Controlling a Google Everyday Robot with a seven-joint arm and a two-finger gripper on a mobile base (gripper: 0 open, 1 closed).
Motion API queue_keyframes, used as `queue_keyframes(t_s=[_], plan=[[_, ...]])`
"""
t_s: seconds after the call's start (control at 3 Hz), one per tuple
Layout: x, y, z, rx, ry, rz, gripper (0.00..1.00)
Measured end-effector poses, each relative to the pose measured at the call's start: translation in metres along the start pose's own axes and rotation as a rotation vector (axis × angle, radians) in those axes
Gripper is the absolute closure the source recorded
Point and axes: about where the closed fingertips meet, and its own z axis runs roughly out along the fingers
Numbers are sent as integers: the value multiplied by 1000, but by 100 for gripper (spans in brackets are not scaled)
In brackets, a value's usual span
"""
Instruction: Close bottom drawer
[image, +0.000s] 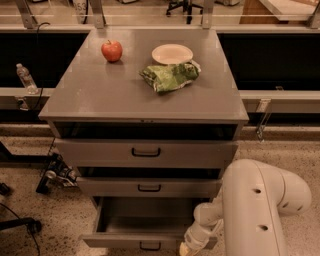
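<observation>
The bottom drawer (125, 240) of the grey cabinet is pulled out, its inside bare, with a small black bar handle (150, 246) at the front centre. The middle drawer (145, 187) and the top drawer (145, 152) above it stand less far out. My white arm (260, 210) reaches down at the lower right. The gripper (187, 248) is at the bottom edge of the camera view, against the right end of the bottom drawer's front.
On the cabinet top (100, 95) lie a red apple (112, 50), a white plate (172, 53) and a green chip bag (170, 76). A water bottle (24, 77) stands on the left ledge. Cables and gear (55, 175) lie on the floor at left.
</observation>
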Motion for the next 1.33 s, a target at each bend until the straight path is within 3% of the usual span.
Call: queue_keyframes(t_s=[0.33, 0.67, 1.33], plan=[[-27, -1, -5, 14, -56, -30, 100], [-27, -1, -5, 14, -56, -30, 100], [-60, -7, 0, 50, -108, -90, 100]])
